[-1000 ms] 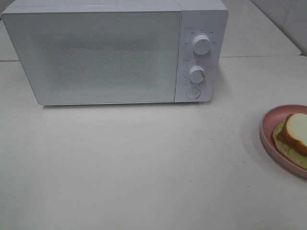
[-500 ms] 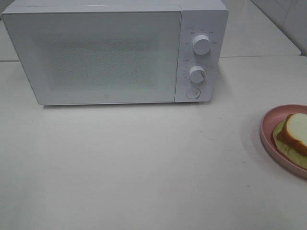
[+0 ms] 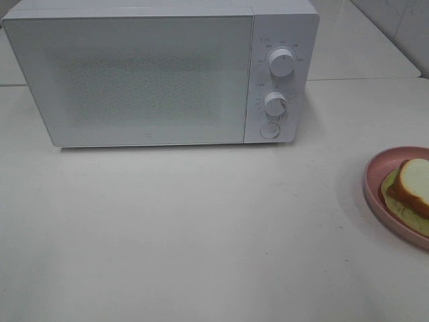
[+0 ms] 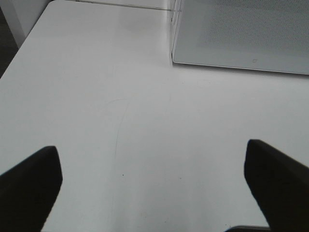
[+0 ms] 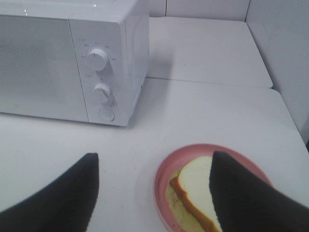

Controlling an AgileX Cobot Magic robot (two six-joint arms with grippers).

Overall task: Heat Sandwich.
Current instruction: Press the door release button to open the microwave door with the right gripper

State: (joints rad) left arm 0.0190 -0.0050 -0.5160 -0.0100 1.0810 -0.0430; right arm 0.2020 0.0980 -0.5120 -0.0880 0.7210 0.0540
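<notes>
The sandwich (image 3: 412,191), thick white bread with a brown crust over pale green lettuce, lies on a pink plate (image 3: 374,176) at the table's right edge. A white microwave (image 3: 141,74) with its door shut stands at the back. Neither arm shows in the exterior view. In the right wrist view my right gripper (image 5: 154,186) is open, hovering short of the plate (image 5: 164,179), and one dark finger covers part of the sandwich (image 5: 195,186). My left gripper (image 4: 152,176) stands wide open above bare table near the microwave's front corner (image 4: 174,58).
The microwave has two knobs (image 3: 281,62) and a round button (image 3: 270,130) on its right panel. A white wall (image 5: 289,53) rises past the table's right side. A seam in the tabletop runs behind the microwave.
</notes>
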